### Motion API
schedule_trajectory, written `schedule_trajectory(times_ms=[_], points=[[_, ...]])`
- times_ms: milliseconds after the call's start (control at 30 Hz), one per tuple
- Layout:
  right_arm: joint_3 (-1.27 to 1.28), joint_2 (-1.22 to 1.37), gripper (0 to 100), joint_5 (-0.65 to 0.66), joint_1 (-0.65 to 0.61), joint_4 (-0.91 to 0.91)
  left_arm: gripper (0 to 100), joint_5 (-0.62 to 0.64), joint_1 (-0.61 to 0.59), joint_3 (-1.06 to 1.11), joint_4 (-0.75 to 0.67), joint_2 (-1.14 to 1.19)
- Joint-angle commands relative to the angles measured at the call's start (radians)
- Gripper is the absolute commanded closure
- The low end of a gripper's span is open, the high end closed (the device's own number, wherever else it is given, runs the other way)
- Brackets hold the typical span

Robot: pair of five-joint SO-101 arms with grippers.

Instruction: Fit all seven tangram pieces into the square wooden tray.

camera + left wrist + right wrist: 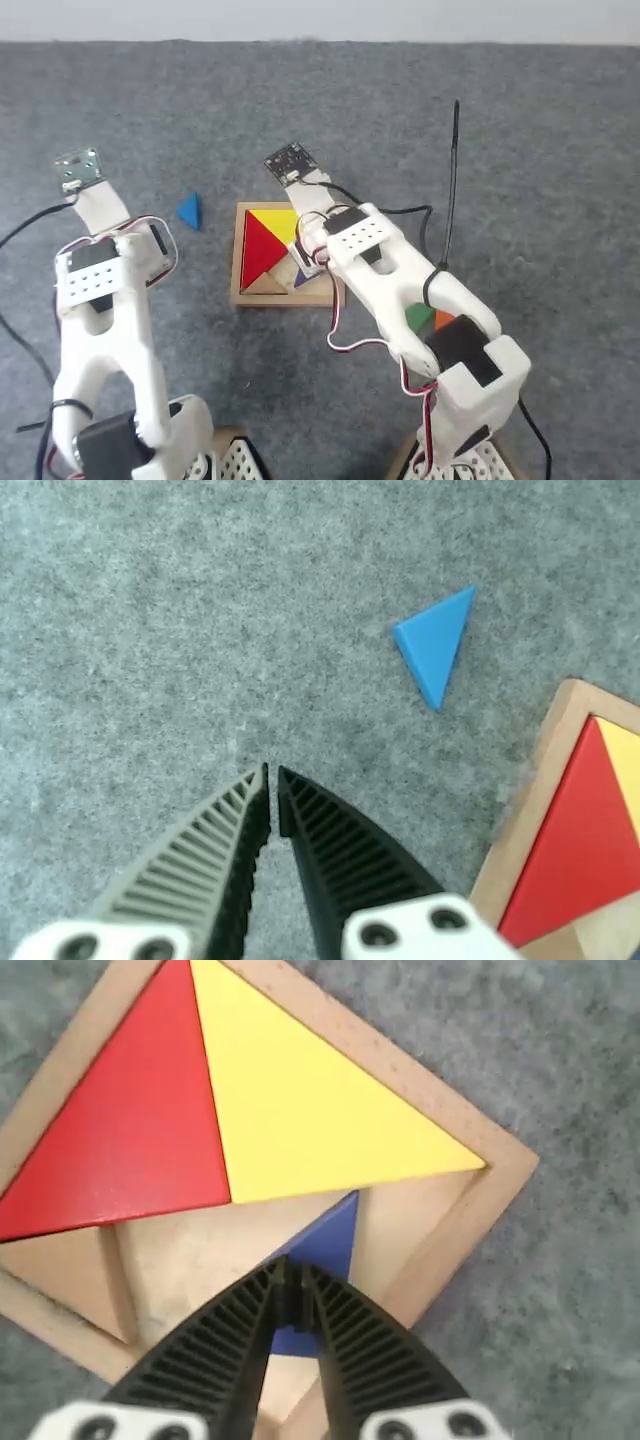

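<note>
Right wrist view: four pieces in square wooden tray (pixel 500 1175) on grey carpet: one red triangle (pixel 130 1130), one yellow triangle (pixel 310 1110), one bare-wood triangle (pixel 60 1270), one dark blue piece (pixel 330 1240). Right gripper (pixel 297 1275) narrow, tips over dark blue piece. One light blue triangle (pixel 435 645) on carpet near tray. Left gripper (pixel 272 780) near-closed, empty.

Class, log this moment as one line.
right pincer: shut over dark blue piece in tray | left pincer: shut | light blue triangle: on carpet

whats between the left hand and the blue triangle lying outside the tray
Nothing but bare grey carpet. The left wrist view shows the left hand and the blue triangle apart, with no piece between them.
</note>
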Motion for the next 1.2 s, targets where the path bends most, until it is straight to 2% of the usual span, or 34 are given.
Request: schedule_trajectory(times_ms=[0,233,367,567,900,1033,1167], points=[[-0.078,-0.001,99.2,-0.074,0.019,0.124,98,-0.012,-0.003,-0.012,-0.014,-0.012],[-0.157,-0.001,99.2,-0.092,-0.024,0.341,98,-0.012,-0.003,-0.013,-0.014,-0.014],[-0.172,-0.001,99.2,-0.087,-0.071,0.361,98,-0.012,-0.003,-0.013,-0.014,-0.014],[-0.269,-0.019,99.2,-0.086,-0.035,0.453,98,-0.012,-0.003,-0.013,-0.014,-0.014],[-0.18,0.064,99.2,-0.086,-0.002,0.119,98,-0.012,-0.003,-0.013,-0.014,-0.014],[-0.18,0.122,99.2,-0.084,0.001,0.148,98,-0.012,-0.003,-0.013,-0.014,-0.014],[-0.187,0.127,99.2,-0.041,-0.081,0.248,98,-0.012,-0.003,-0.013,-0.014,-0.014]])
